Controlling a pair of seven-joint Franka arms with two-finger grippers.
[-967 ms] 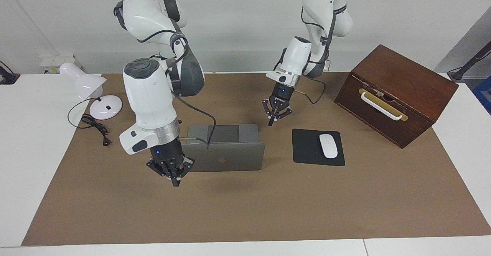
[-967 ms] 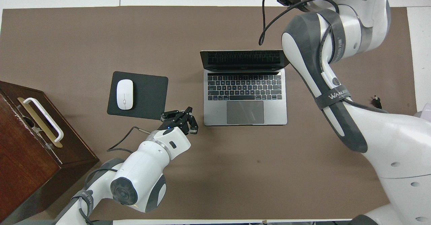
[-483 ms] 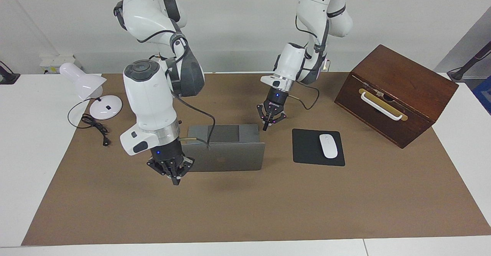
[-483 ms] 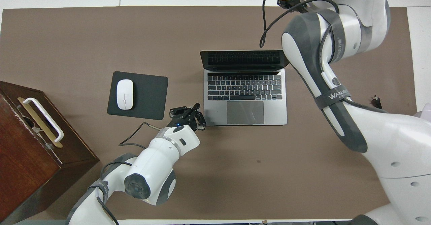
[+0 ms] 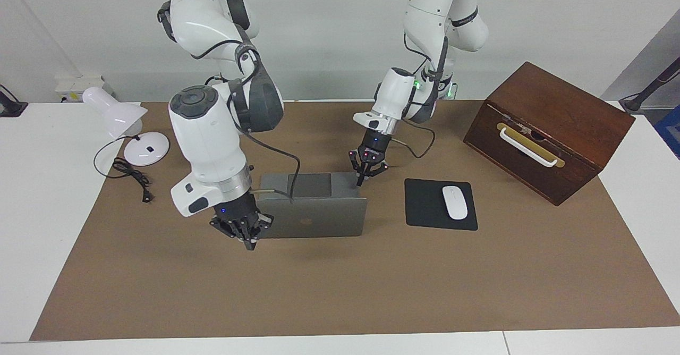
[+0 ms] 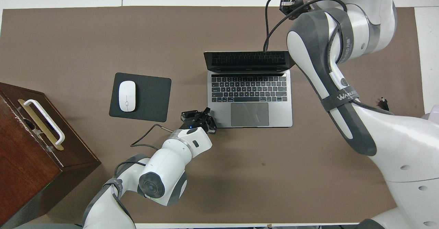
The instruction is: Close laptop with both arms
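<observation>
My table (image 5: 32,211) carries a brown mat (image 5: 340,291) that covers most of it. The wooden box (image 5: 552,126) with its pale handle stands at the mat's corner near my left arm's base. The laptop (image 5: 319,214) sits open near the middle of the mat, lid upright with its logo turned away from me, keyboard deck (image 6: 250,95) toward me. Beside it, toward my left arm's end, lies the black mouse pad (image 5: 425,206) with the white mouse (image 5: 455,202) on it. A white desk lamp (image 5: 122,121) rests on the mat's edge at my right arm's end, its cord trailing onto the mat. My right arm bends over the laptop, and my right gripper (image 5: 248,244) hangs at the lid's outer face, by the lid's edge toward my right arm's end, fingertips pinched together on nothing. My left gripper (image 5: 361,180), (image 6: 205,114) points down over the deck's corner nearest me on the mouse pad's side, fingertips likewise pressed together and holding nothing.
</observation>
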